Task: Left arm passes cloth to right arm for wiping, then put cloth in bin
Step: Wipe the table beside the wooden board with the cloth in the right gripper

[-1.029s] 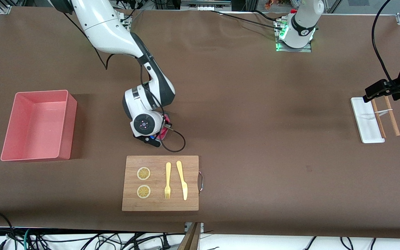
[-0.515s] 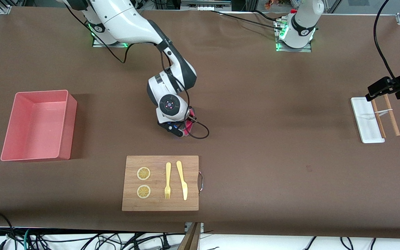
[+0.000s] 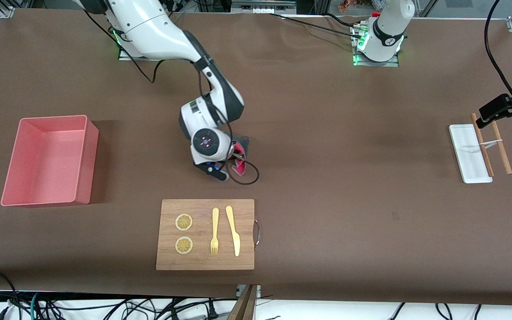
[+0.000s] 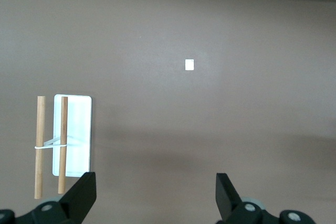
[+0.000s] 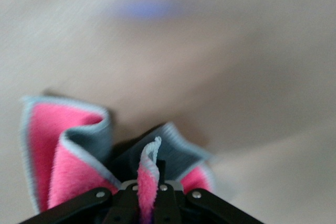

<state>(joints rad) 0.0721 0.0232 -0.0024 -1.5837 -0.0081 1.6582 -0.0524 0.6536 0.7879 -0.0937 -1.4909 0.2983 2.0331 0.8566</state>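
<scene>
Front view: right gripper (image 3: 234, 164) low over the table (image 3: 327, 178), fingers clamped on the cloth (image 3: 239, 153), between arm bases and wooden board (image 3: 205, 234); bin (image 3: 49, 160) sits well apart toward the right arm's end. Left wrist view: left gripper (image 4: 152, 203) waits, fingers spread wide, empty, near the white tray (image 4: 73, 135). Right wrist view: only a bunched fold is pinched; dragging risks slip, or a loose corner catching the board.

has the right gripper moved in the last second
Yes. The right gripper, shut on the cloth, first swept toward the left arm's end of the table, away from the bin, then came slightly back; it is now farther from the bin than a second ago.
</scene>
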